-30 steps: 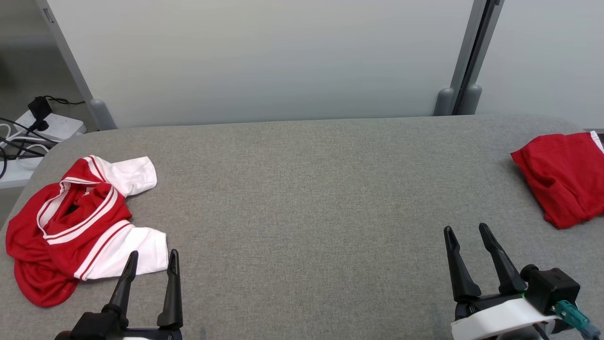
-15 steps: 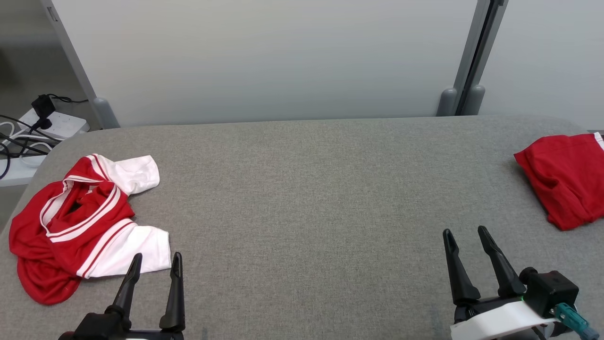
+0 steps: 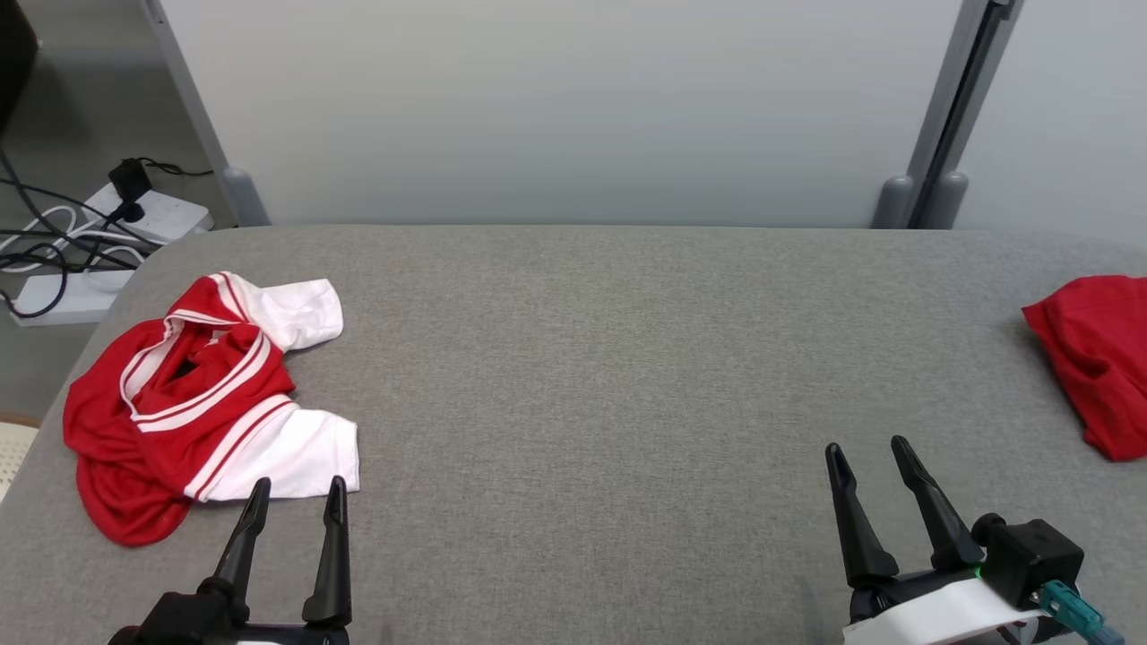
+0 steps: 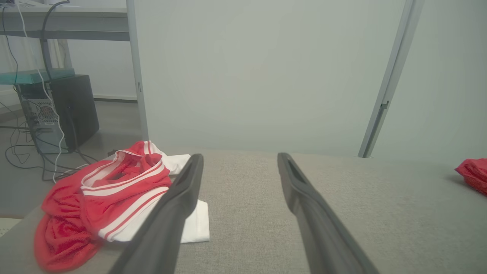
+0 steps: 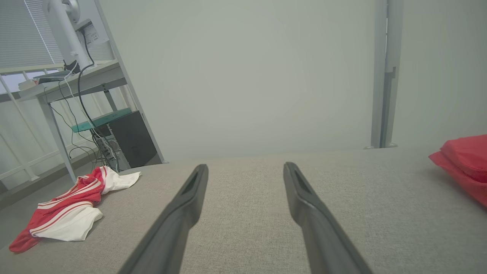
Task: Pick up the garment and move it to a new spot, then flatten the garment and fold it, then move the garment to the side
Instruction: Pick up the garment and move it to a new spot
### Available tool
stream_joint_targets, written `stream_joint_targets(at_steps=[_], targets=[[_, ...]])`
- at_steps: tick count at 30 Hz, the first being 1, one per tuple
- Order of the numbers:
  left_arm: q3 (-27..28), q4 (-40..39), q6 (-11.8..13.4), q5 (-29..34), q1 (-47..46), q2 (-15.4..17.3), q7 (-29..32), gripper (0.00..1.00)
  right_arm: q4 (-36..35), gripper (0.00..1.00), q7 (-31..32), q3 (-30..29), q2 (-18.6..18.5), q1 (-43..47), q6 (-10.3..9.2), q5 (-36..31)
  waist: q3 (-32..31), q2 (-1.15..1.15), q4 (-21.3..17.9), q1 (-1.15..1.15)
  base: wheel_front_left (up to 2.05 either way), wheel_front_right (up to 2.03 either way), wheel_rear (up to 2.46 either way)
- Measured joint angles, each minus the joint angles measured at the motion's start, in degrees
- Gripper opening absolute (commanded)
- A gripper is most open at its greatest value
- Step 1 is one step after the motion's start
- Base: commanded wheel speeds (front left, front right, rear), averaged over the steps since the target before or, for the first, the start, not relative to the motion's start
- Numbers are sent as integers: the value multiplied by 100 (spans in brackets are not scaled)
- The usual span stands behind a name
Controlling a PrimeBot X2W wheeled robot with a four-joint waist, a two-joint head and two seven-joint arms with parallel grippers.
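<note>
The garment [image 3: 211,399], a red-and-white shirt, lies crumpled on the left part of the grey table [image 3: 582,358], near its left edge. The left gripper [image 3: 299,484] is just beside the garment's white sleeve, fingers apart and empty. The right gripper [image 3: 866,445] is low on the right, jaws likewise spread, holding nothing. A red cloth [image 3: 1098,358] lies at the table's right edge, well apart from the garment. A power strip [image 3: 152,215] with cables sits on the floor past the left corner.
</note>
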Motion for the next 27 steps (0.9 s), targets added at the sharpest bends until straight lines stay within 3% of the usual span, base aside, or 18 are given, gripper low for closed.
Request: stream_joint_targets(at_steps=[27], targets=[[20,-299,155,-4,-7,1,0,100,-151,100,0,272,0,-2,0,-2,93,0,1555,0,0,0,0]])
